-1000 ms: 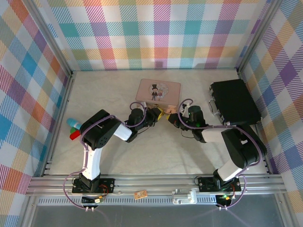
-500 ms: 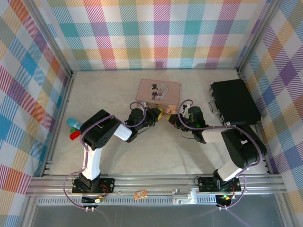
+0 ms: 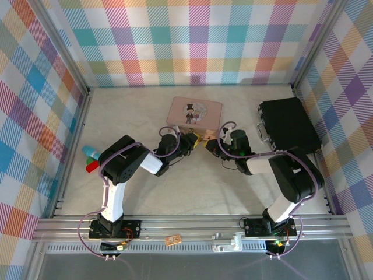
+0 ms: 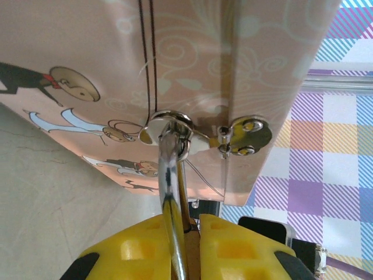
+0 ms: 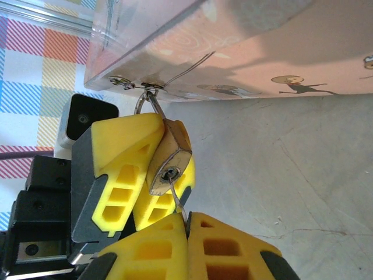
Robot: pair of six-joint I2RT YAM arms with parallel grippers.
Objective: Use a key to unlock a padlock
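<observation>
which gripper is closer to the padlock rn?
Left. The left gripper clamps the padlock directly; the right gripper sits off its keyhole end, pinching the key pointed there.

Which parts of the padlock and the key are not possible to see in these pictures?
- Left wrist view: the left gripper covers the body of the padlock, below its shackle.
- Right wrist view: the right gripper covers the head of the key.
- Top view: both are too small to tell, between the grippers.
</observation>
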